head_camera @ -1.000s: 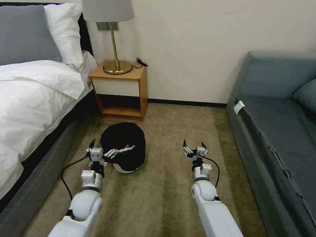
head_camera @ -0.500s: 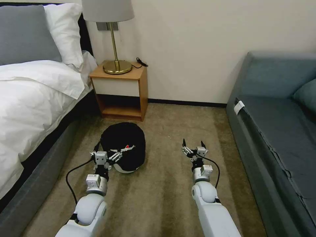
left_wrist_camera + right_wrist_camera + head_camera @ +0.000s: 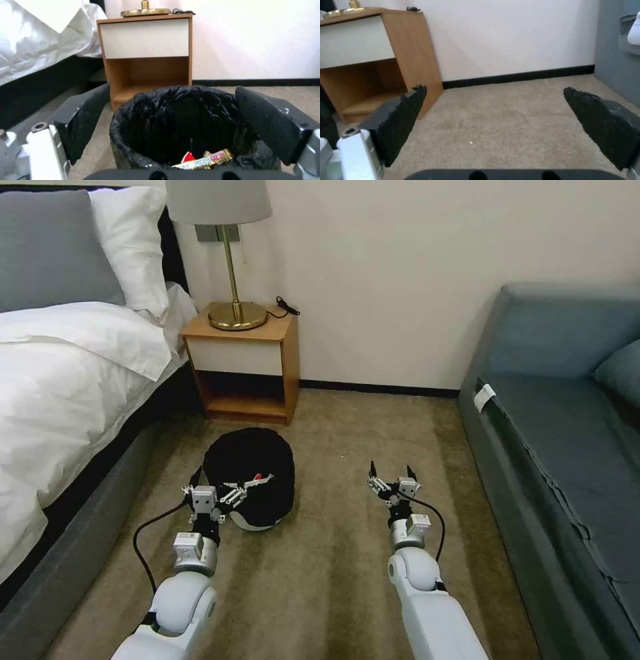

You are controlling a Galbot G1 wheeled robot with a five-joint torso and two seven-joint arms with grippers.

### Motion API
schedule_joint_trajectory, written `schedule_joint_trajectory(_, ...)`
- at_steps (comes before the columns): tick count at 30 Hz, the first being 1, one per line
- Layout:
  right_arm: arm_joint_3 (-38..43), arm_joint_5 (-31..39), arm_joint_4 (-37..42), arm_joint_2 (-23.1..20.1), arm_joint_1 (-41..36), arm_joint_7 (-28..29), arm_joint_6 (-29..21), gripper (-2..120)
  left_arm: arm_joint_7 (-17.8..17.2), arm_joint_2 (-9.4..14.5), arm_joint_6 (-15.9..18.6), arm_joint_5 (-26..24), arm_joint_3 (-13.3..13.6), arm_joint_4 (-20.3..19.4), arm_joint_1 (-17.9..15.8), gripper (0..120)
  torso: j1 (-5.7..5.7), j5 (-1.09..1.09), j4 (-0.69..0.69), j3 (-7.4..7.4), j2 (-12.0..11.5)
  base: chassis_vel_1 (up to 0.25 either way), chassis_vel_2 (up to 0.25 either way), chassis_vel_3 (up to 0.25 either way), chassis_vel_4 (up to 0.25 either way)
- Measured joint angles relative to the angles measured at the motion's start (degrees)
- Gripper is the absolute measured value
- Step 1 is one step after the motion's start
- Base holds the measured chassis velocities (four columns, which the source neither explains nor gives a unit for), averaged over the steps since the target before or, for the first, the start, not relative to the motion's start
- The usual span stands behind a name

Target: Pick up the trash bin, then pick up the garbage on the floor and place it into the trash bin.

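Black rubber pads line our left hand (image 3: 173,120), which we hold spread wide with nothing gripped; its fingers (image 3: 85,117) stand on either side of the small round trash bin lined with crinkly black plastic (image 3: 180,117), close to the bag but seemingly not pressing it. In the head view that left hand (image 3: 215,489) sits at the bin's (image 3: 250,473) near rim, low over the beige carpet (image 3: 333,567). Just inside the rim nearest the hand, near the top of the bag, lie a gold-silver foil wrapper (image 3: 205,161) and, touching it, a red-and-white snack packet (image 3: 188,157).

Our right hand (image 3: 392,475) hovers well apart from the bin, off to the bin's right over bare carpet, fingers (image 3: 400,117) equally spread and holding nothing.

Beyond the left hand and directly behind the bin stands a wooden nightstand with a white drawer front (image 3: 146,50), a brass-based lamp (image 3: 230,253) on top. Farther out from the left hand lies the white-sheeted bed (image 3: 60,373); past the right hand, along the other wall, is a grey-blue sofa (image 3: 567,400).
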Motion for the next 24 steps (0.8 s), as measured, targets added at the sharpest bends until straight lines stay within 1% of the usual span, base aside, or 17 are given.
schedule_joint_trajectory(24,0.0,0.0,0.0,0.0,0.0,0.0,0.0,100,0.0,0.0,0.1,-0.1,0.0,0.0,0.0,100,0.0,0.0,0.0,0.0,0.0,0.0,0.0,0.0,0.0)
